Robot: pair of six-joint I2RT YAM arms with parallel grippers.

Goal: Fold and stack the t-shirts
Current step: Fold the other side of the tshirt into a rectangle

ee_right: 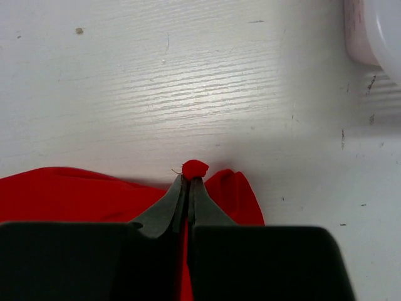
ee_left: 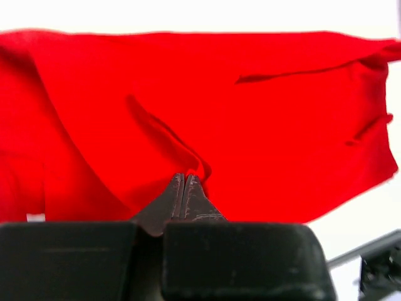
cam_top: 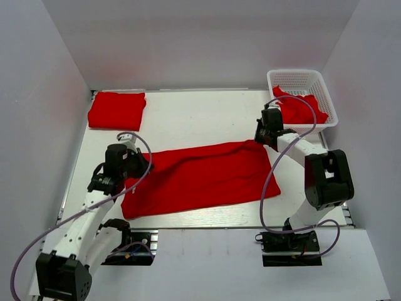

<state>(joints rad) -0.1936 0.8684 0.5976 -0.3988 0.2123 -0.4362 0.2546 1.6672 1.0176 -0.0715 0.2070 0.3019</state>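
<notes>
A red t-shirt (cam_top: 200, 177) lies spread across the middle of the table, folded to a long band. My left gripper (cam_top: 127, 164) is shut on it near its left end; in the left wrist view the closed tips (ee_left: 185, 179) pinch a fold of the red cloth (ee_left: 250, 113). My right gripper (cam_top: 262, 139) is shut on the shirt's far right corner; in the right wrist view a nub of red cloth (ee_right: 195, 168) pokes out between the closed tips (ee_right: 190, 180). A folded red t-shirt (cam_top: 117, 110) lies at the far left. More red t-shirts (cam_top: 299, 108) sit in the white basket (cam_top: 294, 79).
The white lattice basket stands at the far right, close behind my right arm; its corner (ee_right: 376, 31) shows in the right wrist view. White walls enclose the table on three sides. Cables loop beside both arms.
</notes>
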